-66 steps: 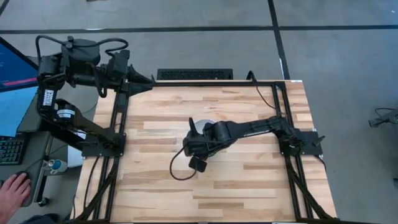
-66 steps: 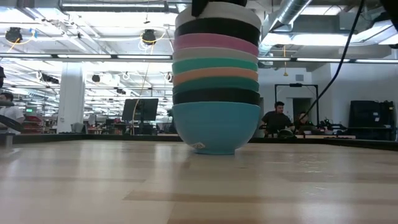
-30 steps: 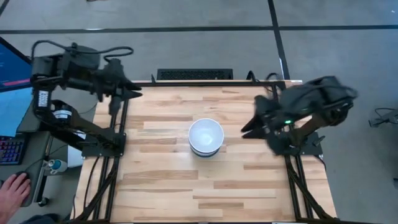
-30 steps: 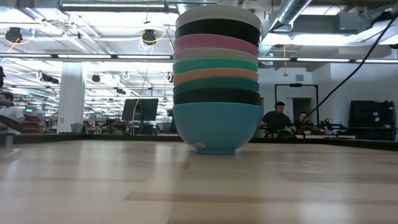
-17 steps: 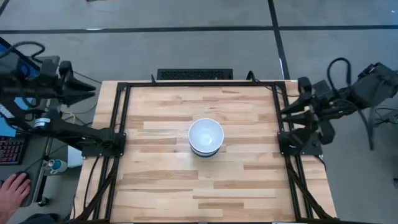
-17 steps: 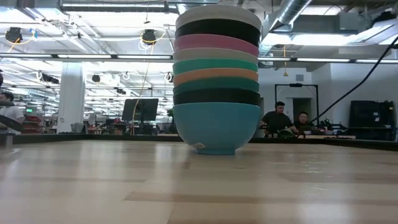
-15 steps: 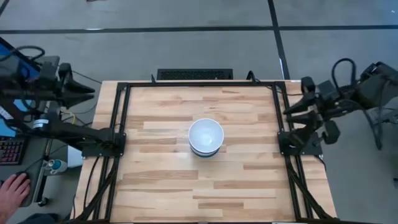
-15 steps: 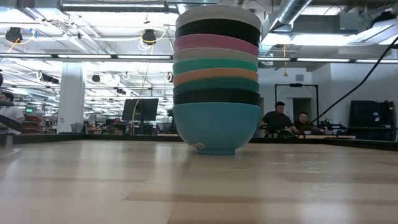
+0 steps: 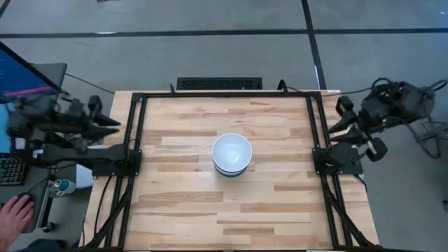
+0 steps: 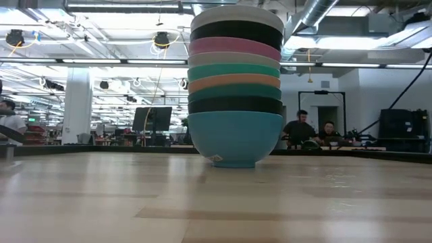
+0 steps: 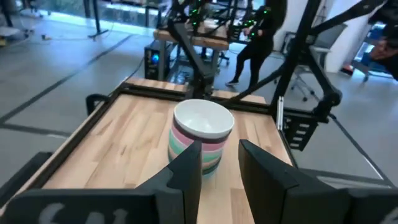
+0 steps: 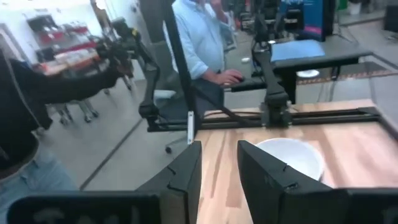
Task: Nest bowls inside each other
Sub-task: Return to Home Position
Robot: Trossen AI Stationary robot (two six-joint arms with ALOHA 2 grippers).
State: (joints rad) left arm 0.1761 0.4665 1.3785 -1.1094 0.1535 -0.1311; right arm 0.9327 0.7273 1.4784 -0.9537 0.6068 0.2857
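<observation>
The bowls stand nested in one stack (image 9: 232, 154) at the table's middle, its lowest bowl resting on the wood. In the low view the stack (image 10: 234, 88) reads from the bottom: cyan, black, dark teal, orange, teal, white, pink, black, white. The white top bowl shows in the left wrist view (image 11: 203, 121) and the right wrist view (image 12: 291, 155). My left gripper (image 9: 115, 124) is open beyond the table's left edge. My right gripper (image 9: 336, 127) is open beyond the right edge. Both point toward the stack from afar.
A black metal frame (image 9: 133, 133) borders the wooden table (image 9: 280, 203). A person's hand (image 9: 15, 213) rests by a keyboard left of the table. A person in a light blue shirt (image 12: 200, 43) sits beyond the table's left side. Bare wood surrounds the stack.
My right arm has drawn back from above the table's right part to beyond its right edge. My left arm has swung from the far-left corner outward past the left edge and toward the near side. The stack has stayed still.
</observation>
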